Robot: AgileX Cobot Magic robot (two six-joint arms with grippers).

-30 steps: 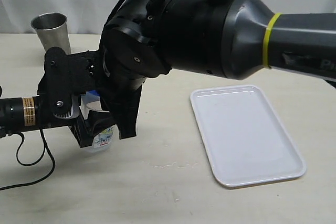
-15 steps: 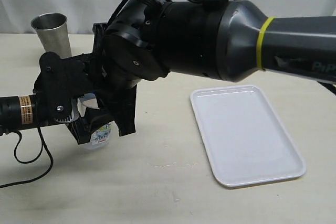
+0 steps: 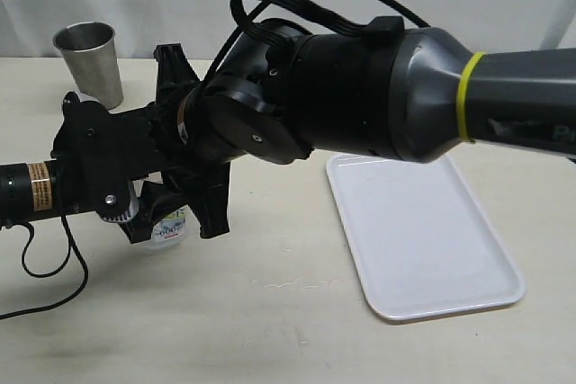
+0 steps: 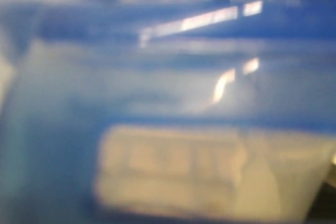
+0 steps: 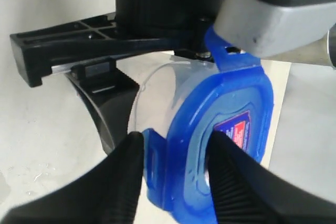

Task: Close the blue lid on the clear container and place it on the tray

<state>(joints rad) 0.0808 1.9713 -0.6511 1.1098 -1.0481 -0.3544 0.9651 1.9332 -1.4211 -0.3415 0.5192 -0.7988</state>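
Clear container (image 3: 167, 229) is low at the left of the table (image 3: 270, 330), gripped by left fingers (image 5: 107, 111); contents can't be made out. Blue lid (image 5: 231, 103) sits on its mouth, right fingers (image 5: 123, 182) clamped on one edge flap. Tray (image 3: 423, 222) lies well apart. Steel cup (image 3: 88, 60) stands upright behind.

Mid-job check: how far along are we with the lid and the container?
Done: the blue lid sits on the mouth of the clear container. In hand: the left jaws hold the container while the right jaws pinch a flap at the lid's edge; another flap sticks out, so it does not look fully latched. Left: snap the flaps, then carry it to the tray, which holds nothing yet.
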